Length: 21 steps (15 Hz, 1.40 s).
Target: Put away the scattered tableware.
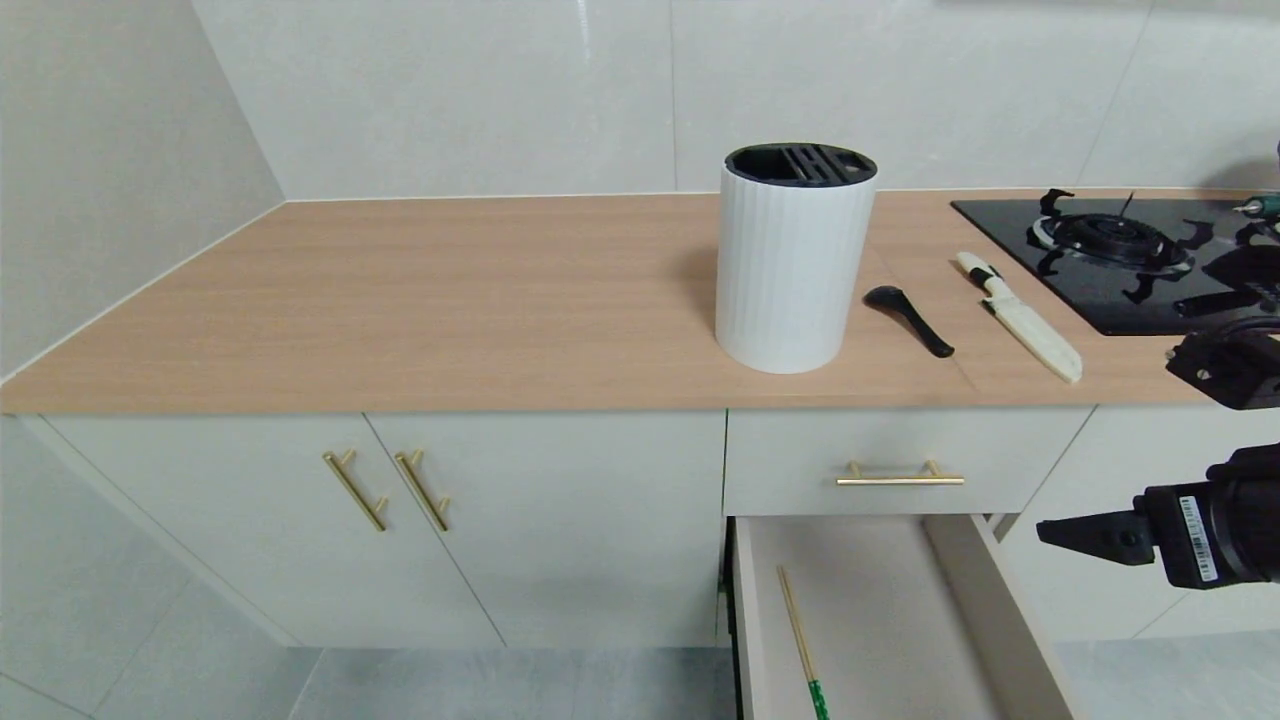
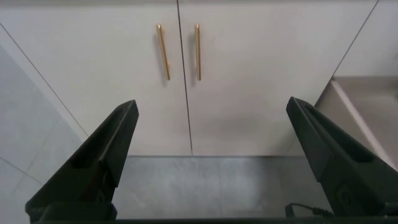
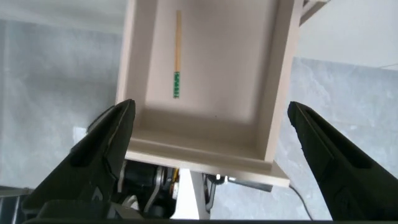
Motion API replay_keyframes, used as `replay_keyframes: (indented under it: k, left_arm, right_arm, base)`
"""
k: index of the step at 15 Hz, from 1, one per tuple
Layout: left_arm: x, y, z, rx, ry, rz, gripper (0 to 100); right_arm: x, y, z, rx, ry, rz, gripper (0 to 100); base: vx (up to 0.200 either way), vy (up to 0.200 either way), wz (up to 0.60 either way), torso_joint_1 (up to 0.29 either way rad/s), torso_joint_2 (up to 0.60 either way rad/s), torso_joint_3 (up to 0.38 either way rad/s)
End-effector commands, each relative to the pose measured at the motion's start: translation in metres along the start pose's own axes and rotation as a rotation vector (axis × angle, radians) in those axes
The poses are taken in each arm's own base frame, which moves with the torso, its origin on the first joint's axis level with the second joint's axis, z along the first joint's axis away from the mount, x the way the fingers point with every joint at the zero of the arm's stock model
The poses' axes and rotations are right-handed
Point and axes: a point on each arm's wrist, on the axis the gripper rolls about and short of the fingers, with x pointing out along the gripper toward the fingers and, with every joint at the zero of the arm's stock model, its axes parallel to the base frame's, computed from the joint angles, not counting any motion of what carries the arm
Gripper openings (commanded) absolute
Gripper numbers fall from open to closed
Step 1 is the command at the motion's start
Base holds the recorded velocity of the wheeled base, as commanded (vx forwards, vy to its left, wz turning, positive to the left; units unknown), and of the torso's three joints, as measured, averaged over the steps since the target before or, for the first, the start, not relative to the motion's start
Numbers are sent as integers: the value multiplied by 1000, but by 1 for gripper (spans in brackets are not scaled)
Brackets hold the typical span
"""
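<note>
Kitchen: gas hob (image 1: 1120, 245) set in wooden table (image 1: 450, 300), tiled wall (image 1: 450, 90) behind, handled cabinets (image 1: 250, 520) and drawer (image 1: 880, 590) below

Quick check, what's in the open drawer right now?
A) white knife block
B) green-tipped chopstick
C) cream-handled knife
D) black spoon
B: the green-tipped chopstick lies in the open drawer, while the black spoon and the knife are up on the counter.
</note>
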Motion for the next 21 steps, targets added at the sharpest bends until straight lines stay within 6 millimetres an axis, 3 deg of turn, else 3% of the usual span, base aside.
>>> replay_keyframes:
  k: [1, 4, 8, 12, 15, 17, 21]
  left_arm:
    - [0, 0, 0, 0, 0, 1, 100]
    - [0, 0, 0, 0, 0, 1, 100]
    - [0, 0, 0, 0, 2, 1, 100]
    - [0, 0, 0, 0, 0, 1, 100]
    - [0, 0, 0, 0, 2, 1, 100]
    - [0, 0, 0, 0, 0, 1, 100]
    - [0, 0, 0, 0, 0, 1, 100]
  right_arm:
    - [4, 1, 0, -2, 3, 1, 100]
    - [30, 4, 14, -52, -60, 1, 100]
    - [80, -24, 90, -99, -277, -13, 100]
    - [135, -39, 133, -209, -373, 77, 100]
    - [169, -40, 130, -218, -430, 76, 100]
    - [167, -47, 134, -217, -483, 73, 100]
    - [189, -49, 128, -213, -440, 79, 100]
  base:
    - [0, 0, 0, 134, -276, -144]
    - [0, 0, 0, 45, -85, -34]
    - [0, 0, 0, 0, 0, 0]
    - [0, 0, 0, 0, 0, 0]
    - [0, 0, 0, 0, 0, 0]
    - [0, 0, 0, 0, 0, 0]
    - [0, 0, 0, 0, 0, 0]
